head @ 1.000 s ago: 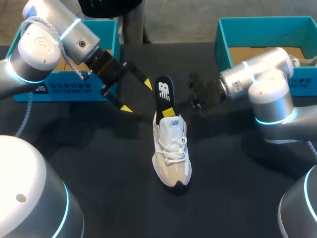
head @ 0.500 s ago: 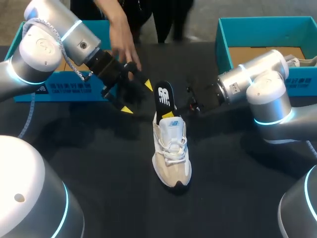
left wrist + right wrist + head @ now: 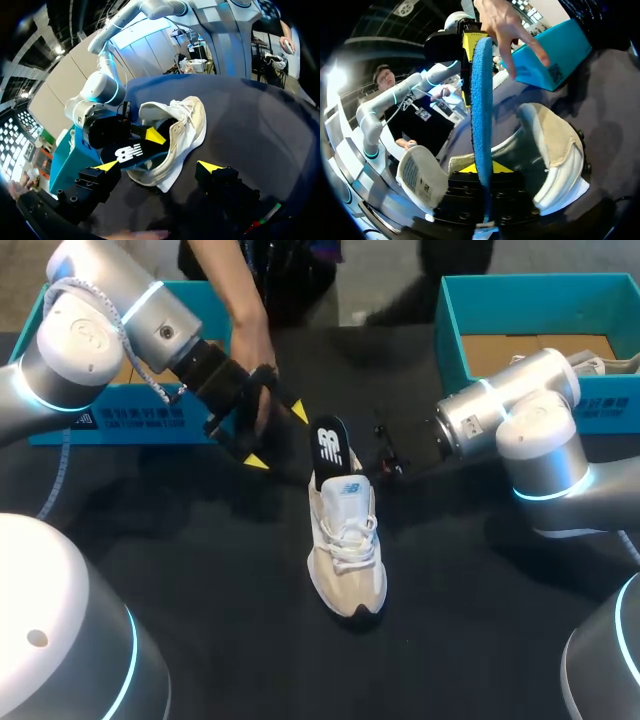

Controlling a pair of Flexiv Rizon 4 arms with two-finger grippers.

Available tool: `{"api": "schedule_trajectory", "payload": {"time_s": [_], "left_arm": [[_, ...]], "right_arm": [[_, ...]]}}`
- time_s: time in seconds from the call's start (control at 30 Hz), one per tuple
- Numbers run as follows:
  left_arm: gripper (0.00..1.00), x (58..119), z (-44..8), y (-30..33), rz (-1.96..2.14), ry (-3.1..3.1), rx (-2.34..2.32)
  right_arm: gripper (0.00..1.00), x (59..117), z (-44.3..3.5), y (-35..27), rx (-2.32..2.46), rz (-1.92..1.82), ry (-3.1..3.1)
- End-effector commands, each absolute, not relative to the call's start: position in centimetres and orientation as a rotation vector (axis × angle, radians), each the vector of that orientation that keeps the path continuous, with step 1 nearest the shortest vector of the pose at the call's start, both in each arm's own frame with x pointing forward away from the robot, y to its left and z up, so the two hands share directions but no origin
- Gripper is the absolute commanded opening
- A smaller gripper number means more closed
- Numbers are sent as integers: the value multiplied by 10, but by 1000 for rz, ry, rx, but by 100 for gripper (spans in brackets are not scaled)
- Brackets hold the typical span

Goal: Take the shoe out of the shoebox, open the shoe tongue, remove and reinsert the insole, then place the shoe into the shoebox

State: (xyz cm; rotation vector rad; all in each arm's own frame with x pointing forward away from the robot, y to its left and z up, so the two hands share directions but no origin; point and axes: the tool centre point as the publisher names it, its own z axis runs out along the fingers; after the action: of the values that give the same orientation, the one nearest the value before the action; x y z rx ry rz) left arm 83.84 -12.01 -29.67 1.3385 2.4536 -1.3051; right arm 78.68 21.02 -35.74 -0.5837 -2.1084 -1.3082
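A white and beige shoe (image 3: 346, 540) stands upright mid-table, toe toward me. Its black insole (image 3: 330, 445) sticks up out of the heel opening. My right gripper (image 3: 358, 466) comes in from the right and is shut on the insole's lower part. In the right wrist view the insole (image 3: 481, 100) stands edge-on between the right gripper's (image 3: 482, 170) yellow tips, over the shoe (image 3: 555, 145). My left gripper (image 3: 277, 436) hangs open just left of the insole. In its own view the left gripper (image 3: 159, 167) faces the shoe (image 3: 180, 132) and insole (image 3: 131, 152), touching neither.
A person's hand (image 3: 255, 360) reaches over the table, right behind my left gripper's fingers. One teal shoebox (image 3: 130, 405) sits at the back left and another teal shoebox (image 3: 450, 315) at the back right. The black tabletop (image 3: 230, 620) lies in front of the shoe.
A person's hand has come in over the table to my left gripper. The insole has sunk lower into the shoe, and my right arm has shifted slightly. The left gripper has stayed put.
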Motion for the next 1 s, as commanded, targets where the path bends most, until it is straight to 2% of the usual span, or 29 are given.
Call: {"api": "schedule_trajectory", "payload": {"time_s": [0.03, 0.1, 0.37, 0.6, 1.0], "left_arm": [[100, 838, -294, -122, -1305, 2443, 1344], [100, 839, -293, -123, -1307, 2439, 1344], [100, 839, -291, -122, -1319, 2495, 1271], [100, 838, -290, -119, -1376, 2622, 1147], [100, 830, -298, -114, -1388, 2824, 1008]], "right_arm": [[28, 788, -348, 210, -585, -1308, -2135], [33, 790, -346, 209, -580, -1311, -2147], [35, 800, -339, 207, -564, -1317, -2175], [29, 807, -342, 208, -547, -1306, -2172], [25, 810, -344, 208, -537, -1298, -2162]]}}
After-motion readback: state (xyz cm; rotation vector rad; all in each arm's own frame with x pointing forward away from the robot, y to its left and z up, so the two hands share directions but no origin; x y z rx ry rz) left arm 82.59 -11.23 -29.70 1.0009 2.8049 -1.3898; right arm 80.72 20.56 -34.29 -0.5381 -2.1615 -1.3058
